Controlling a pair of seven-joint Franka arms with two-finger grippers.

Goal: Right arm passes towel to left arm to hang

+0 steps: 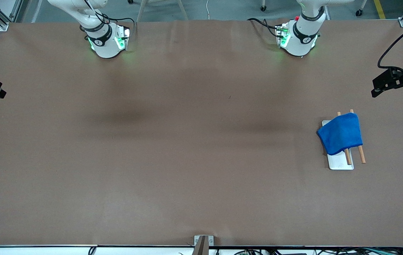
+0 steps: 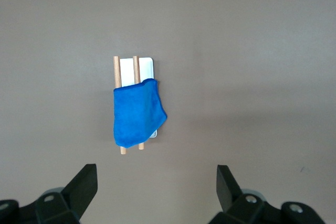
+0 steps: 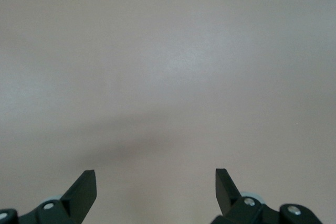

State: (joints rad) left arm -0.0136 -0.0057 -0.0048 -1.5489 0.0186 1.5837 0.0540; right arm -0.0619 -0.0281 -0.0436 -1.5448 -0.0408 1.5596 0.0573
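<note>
From the front, the blue towel (image 1: 341,133) hangs over two wooden rods (image 1: 361,154) on a white rack (image 1: 340,162), toward the left arm's end of the table (image 1: 173,141).

The left gripper (image 2: 155,184) is wide open and empty, high over the towel (image 2: 136,119).

The right gripper (image 3: 155,184) is wide open too, holding nothing, over bare table (image 3: 168,77).

We see both arms cut off by the front view's top edge — but both end effectors show at its sides. The towel (image 1: 341,133) hides the middle of the rack's two wooden rods (image 1: 361,154) and much of its white base (image 1: 339,162).
</note>
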